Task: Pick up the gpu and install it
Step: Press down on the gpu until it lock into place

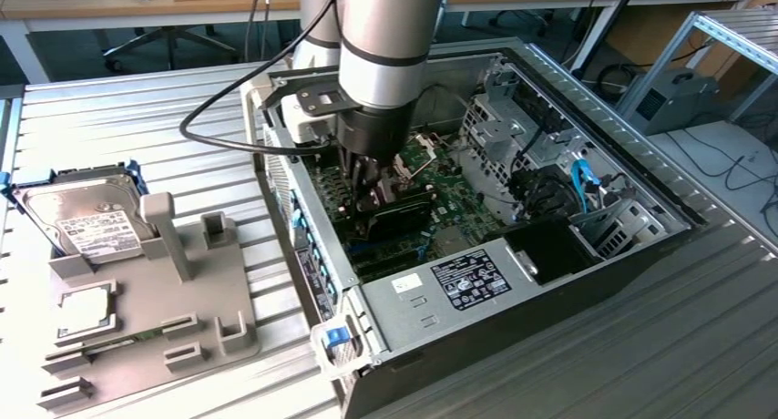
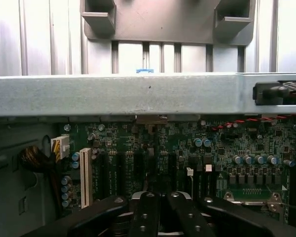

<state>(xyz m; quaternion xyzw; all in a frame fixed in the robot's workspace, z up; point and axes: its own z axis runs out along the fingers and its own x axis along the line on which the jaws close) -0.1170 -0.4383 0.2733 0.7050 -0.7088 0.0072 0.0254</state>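
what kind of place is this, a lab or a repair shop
Most likely a robotics lab or test bench. A robot arm reaches into an open computer case on a ridged metal table, with a hard drive in a grey parts holder and desks behind.

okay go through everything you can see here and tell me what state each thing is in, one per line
computer case: side panel off, lying open on the table
gpu: down inside the case over the motherboard, beneath the pincer
motherboard: exposed
hard drive: resting in the grey holder, outside the case
blue cable: inside the case, by the drive bays
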